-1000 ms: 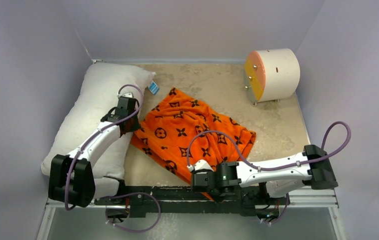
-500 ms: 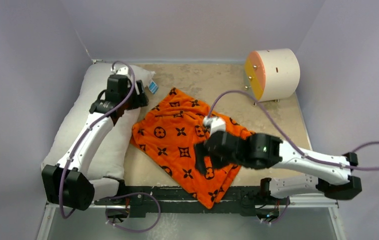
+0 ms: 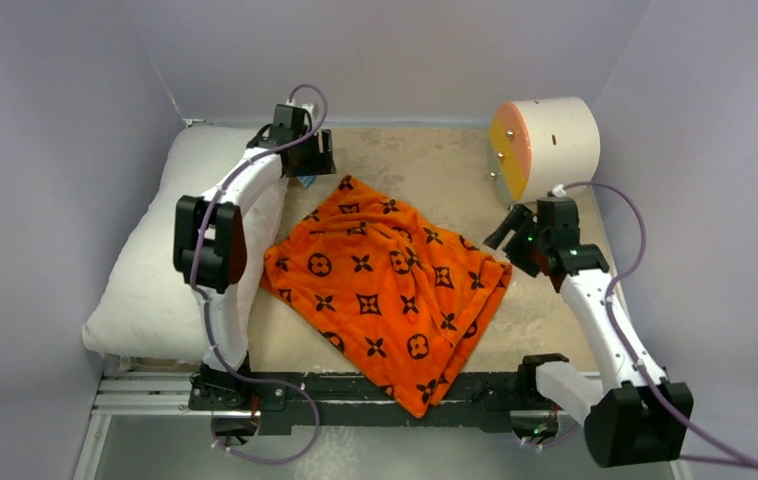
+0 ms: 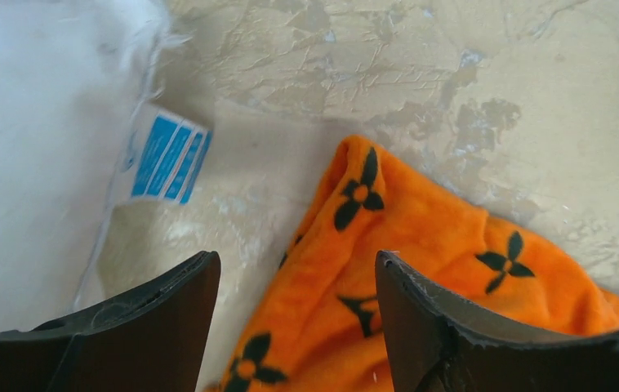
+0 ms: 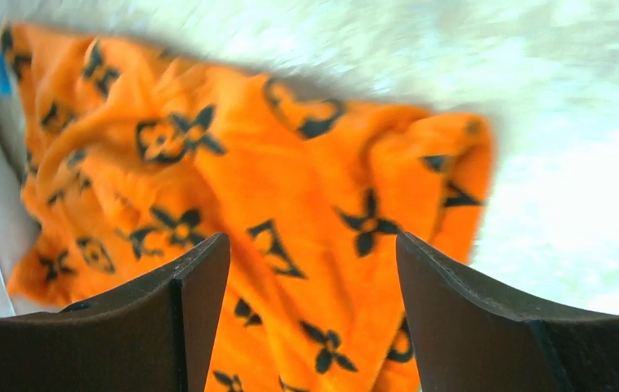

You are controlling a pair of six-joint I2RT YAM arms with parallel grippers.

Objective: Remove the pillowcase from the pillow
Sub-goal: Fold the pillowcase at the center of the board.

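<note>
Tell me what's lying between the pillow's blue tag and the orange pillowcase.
Only bare tabletop separates the blue tag from the pillowcase. This shows in the left wrist view, framed by the open left pincer.

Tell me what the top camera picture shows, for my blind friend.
An orange pillowcase with black flower prints lies spread on the table, beside the bare white pillow. The left pincer hovers near the pillow's far corner, the right pincer near a white drum, both open.
</note>
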